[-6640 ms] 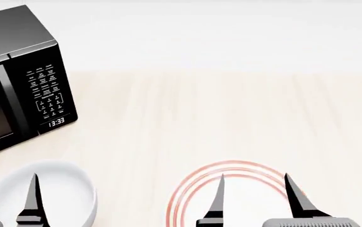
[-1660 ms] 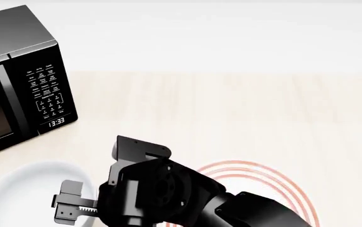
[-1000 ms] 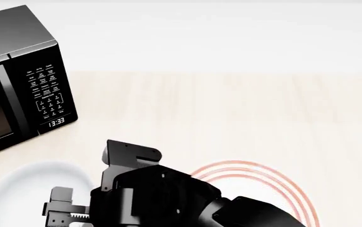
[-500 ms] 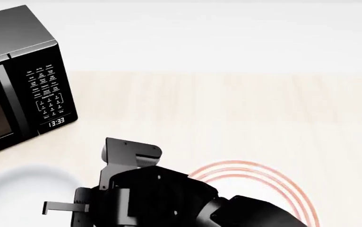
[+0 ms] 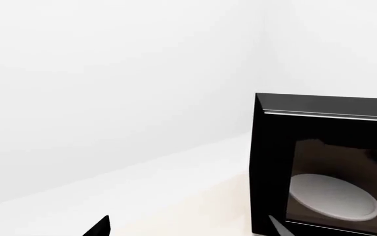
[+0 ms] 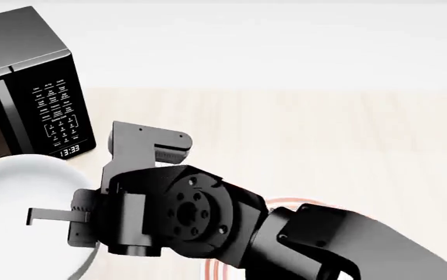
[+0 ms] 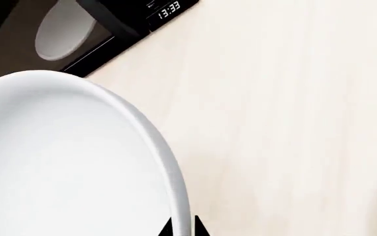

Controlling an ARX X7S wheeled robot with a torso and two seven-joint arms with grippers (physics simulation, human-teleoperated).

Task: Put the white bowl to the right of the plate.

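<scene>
Right hand (image 7: 182, 227) pinches the white bowl (image 6: 21, 204) by its rim, fingertips closed either side of the wall in the wrist view. A rim grip suits a thin-walled bowl too wide to span. Bowl looks lifted and tilted, sitting high in the head view in front of the black microwave (image 6: 29, 87), left of the plate (image 6: 243, 245), whose red rings just peek out under the arm. Left hand (image 5: 182, 228): only finger tips show, well apart, holding nothing. Next, I'd judge: carry across to bare worktop (image 6: 348, 146) on the plate's right.
</scene>
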